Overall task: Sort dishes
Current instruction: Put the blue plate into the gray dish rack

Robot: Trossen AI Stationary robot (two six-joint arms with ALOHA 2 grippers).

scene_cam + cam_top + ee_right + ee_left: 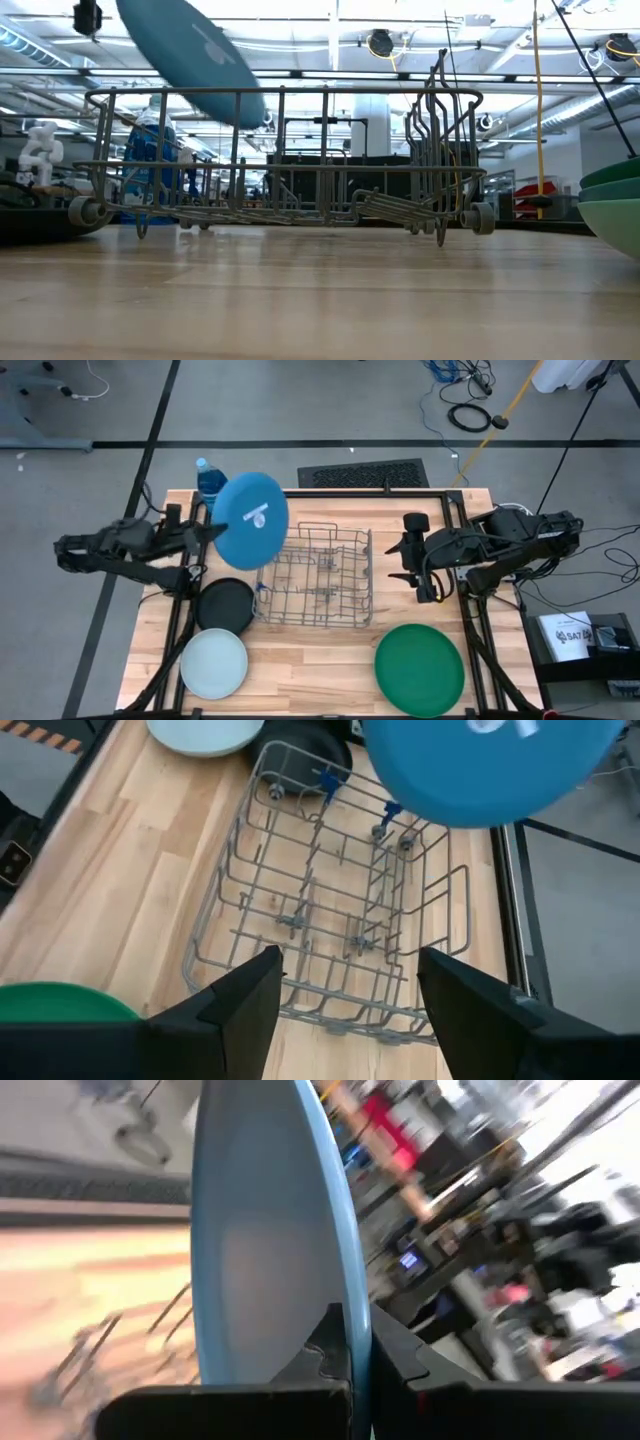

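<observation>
High view, nearest edge first: the dark green plate (420, 669) and pale blue-white plate (214, 664) lie flat on the table (310, 670), the black plate (224, 606) just behind the pale one. Mid-table stands the wire rack (318, 577), with nothing in its slots. Beyond its left corner the left gripper (213, 531) pinches the large blue plate (251, 520) by its rim, aloft. The right gripper (408, 560) waits spread beside the rack. Such an edge pinch could slip, or the plate could strike the wires.

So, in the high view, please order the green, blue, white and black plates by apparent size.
1. Green plate.
2. Blue plate, though it is lifted nearer the camera, so unsure.
3. White plate.
4. Black plate, nearly the same as white.
</observation>
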